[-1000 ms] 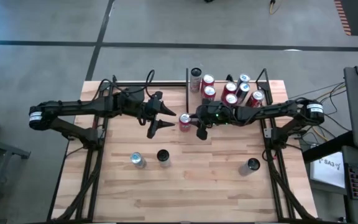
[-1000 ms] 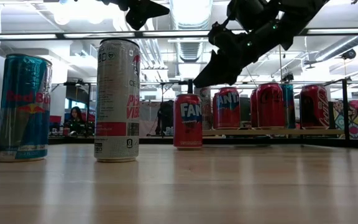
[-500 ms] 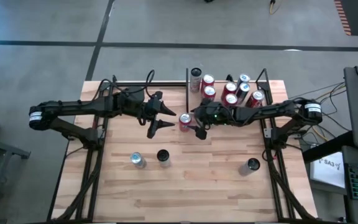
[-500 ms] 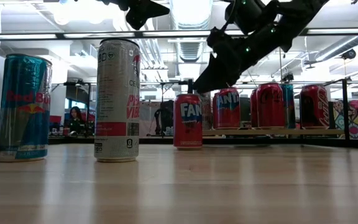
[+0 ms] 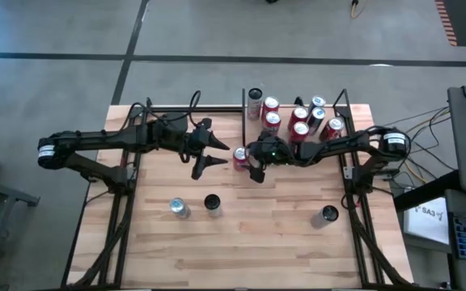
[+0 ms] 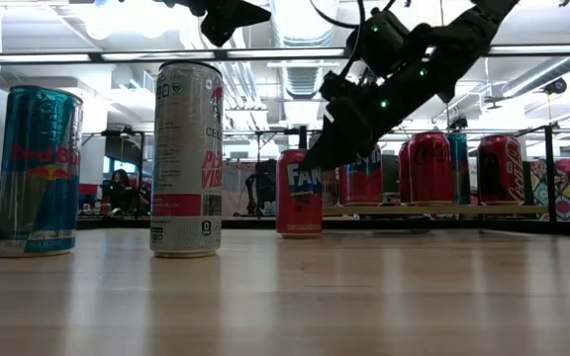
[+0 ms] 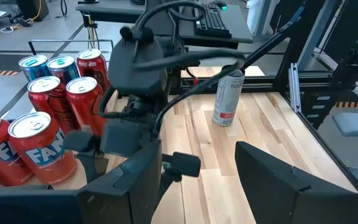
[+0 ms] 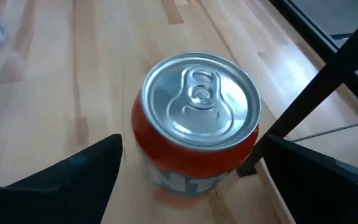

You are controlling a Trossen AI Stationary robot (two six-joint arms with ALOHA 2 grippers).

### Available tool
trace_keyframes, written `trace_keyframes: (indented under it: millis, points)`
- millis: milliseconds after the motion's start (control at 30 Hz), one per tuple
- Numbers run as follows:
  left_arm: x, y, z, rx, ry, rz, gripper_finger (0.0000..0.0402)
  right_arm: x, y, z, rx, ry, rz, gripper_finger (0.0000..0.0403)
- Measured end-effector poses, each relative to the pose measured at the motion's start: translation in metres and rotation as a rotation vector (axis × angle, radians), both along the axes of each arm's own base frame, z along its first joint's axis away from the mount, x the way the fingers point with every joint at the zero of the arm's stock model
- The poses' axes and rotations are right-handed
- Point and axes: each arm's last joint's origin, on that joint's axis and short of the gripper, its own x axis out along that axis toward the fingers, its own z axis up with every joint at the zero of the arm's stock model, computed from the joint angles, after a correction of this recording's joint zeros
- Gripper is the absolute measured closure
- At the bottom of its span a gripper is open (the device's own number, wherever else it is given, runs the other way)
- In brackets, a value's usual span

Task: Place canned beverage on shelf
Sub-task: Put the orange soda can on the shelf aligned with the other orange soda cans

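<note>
The right gripper (image 5: pixel 247 164) hangs just above a red Fanta can (image 5: pixel 239 155) that stands upright on the tabletop (image 5: pixel 257 234) near the shelf's open front edge. Its two dark fingers (image 8: pixel 73 171) are spread as wide as they go, one on either side of the can's silver lid, with clear gaps on both sides – nothing is gripped and nothing touches. From table height the gripper tilts down toward the can's top. The shelf (image 5: pixel 253 129), a light board ringed by thin black rods, sits at the far right of the table and carries a cluster of red and blue cans (image 5: pixel 302 117). The left gripper (image 5: pixel 210 150) hovers just across the Fanta can from the right one – its fingers are partly open and hold nothing. Three more cans (image 5: pixel 212 202) stand nearer the front of the table
</note>
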Motion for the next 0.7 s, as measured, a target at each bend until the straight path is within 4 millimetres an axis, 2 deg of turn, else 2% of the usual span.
trace_keyframes:
  millis: [200,533,700]
  points:
    - [0.0,0.0,0.0,0.01,-0.002,-0.002,0.0212,0.005,-0.003,-0.008,-0.03,-0.003,-0.056,0.0029]
    - [0.0,0.0,0.0,0.014,-0.007,-0.003,0.0212,0.006,-0.003,-0.003,-0.03,-0.022,-0.065,0.0029]
    - [0.0,0.0,0.001,0.014,-0.007,-0.003,0.0212,0.011,-0.004,-0.012,-0.026,-0.026,-0.065,0.0029]
